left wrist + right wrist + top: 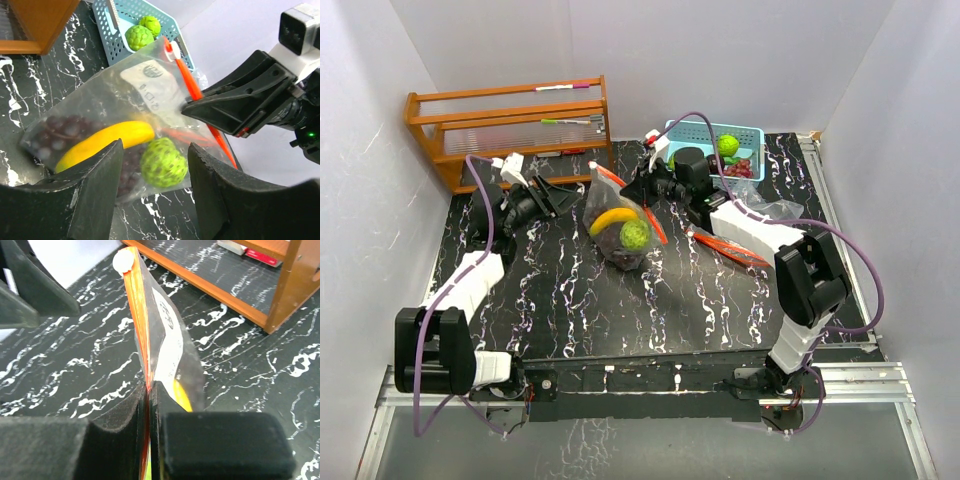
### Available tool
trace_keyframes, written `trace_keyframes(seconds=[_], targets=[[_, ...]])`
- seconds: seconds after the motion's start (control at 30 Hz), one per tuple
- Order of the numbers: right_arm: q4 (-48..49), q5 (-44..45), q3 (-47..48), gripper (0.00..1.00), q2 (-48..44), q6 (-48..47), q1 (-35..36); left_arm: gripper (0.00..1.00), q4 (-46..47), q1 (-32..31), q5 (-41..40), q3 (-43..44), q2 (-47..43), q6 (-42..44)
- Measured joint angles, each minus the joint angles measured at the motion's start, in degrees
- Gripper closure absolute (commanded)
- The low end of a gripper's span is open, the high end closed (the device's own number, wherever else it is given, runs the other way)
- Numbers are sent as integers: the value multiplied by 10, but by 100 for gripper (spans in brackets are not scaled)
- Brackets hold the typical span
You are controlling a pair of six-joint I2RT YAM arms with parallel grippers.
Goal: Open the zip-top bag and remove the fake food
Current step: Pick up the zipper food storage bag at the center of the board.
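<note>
Two-armed, working over a black marbled table [650,310]. Facing a wooden rack [510,125] at the far left corner and a light-blue basket [692,132] at the far edge, right of centre. Carrying two bumpy basket balls [139,36] in that basket, side by side, with something dark red next to them, too small for naming. Reaching the right arm past a second bag [728,247], lying flat on the table right of centre and showing an orange strip.

Holding the bag [620,215] near the table's middle, between the two wrists, lifting it at the mouth and letting its bottom sag onto the marble. Pinching that bag's orange zip [137,320] with the right gripper [148,390], pressing the pads tight together on the strip, below a white slider [122,262] at the zip's far end. Hovering the left gripper [155,155] near the bag's left side, spreading the fingers partway, touching nothing, aiming at the bag's lower half.

Enclosing, low in the bag, a yellow banana [107,142], a green ball [162,162] just beside it, and dark grapes [60,132] lying behind and under both.
</note>
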Motion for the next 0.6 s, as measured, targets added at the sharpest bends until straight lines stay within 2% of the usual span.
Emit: trace_keyframes(seconds=[0.07,0.2,0.37,0.5,0.6], targets=[[13,-27,-4,92,0,17,-7,45,8,0,-9,-10,-1,1],[32,-70,-17,92,0,36,-11,27,52,0,-29,-35,-1,0],[54,-133,-28,92,-1,60,-19,14,138,3,-34,-54,20,8],[93,-195,-41,92,-1,94,-35,13,261,19,14,-54,78,-8],[136,-243,-53,93,-1,138,-52,20,361,26,67,-54,129,-43]])
